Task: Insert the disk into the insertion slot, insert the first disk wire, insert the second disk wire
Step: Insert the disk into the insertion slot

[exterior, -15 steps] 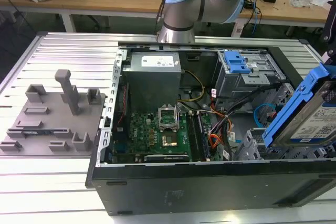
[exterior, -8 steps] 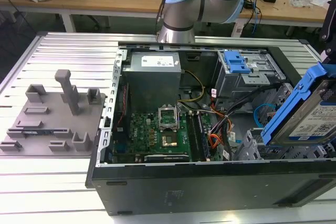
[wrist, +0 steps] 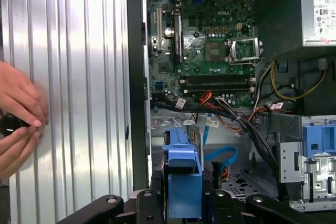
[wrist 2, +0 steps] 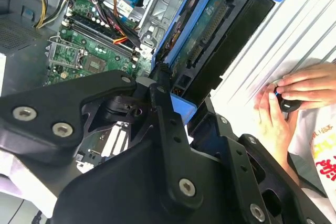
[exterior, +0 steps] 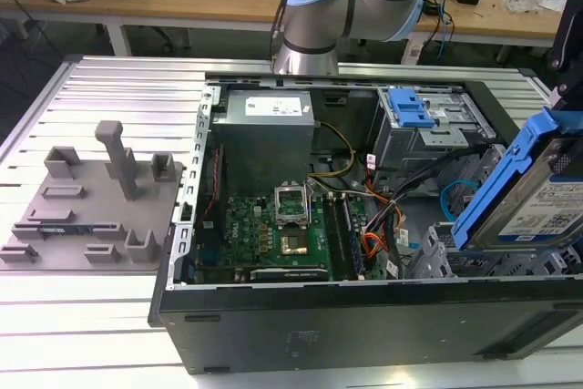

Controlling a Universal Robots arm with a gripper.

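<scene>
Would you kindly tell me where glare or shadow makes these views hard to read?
First wrist view: the ribbed table glares nearly white beside a person's hands. Second wrist view: the table washes out too, while the gripper, clamping the disk, is a dark mass in front. Exterior view: the table glares white at the left and front, the computer case shaded inside.

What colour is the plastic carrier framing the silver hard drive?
Bright blue plastic carrier on the flat silver hard drive; shows best in the exterior view.
</scene>
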